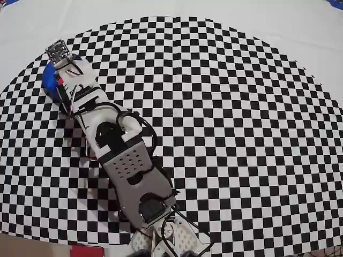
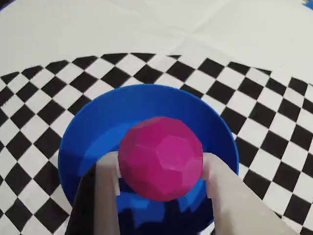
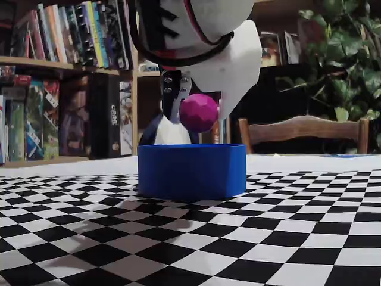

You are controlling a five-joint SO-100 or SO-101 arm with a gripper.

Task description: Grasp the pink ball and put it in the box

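The pink ball (image 2: 161, 157) is a faceted magenta sphere clamped between my two pale fingers (image 2: 107, 188). My gripper (image 2: 161, 165) is shut on it, directly over the box (image 2: 98, 122), a round blue container with low walls. In the fixed view the pink ball (image 3: 199, 112) hangs just above the rim of the box (image 3: 191, 171), clear of it, in my gripper (image 3: 201, 107). From overhead only a blue sliver of the box (image 1: 49, 80) shows at the far left, beside the outstretched arm (image 1: 126, 160). The ball is hidden there.
A checkered mat (image 1: 241, 134) covers the table, with plain white cloth (image 1: 300, 32) beyond its curved edge. A flat red piece (image 1: 86, 250) lies at the bottom edge near the arm's base. Behind the table stand bookshelves (image 3: 65, 77), a wooden chair (image 3: 303, 128) and a plant (image 3: 339, 53).
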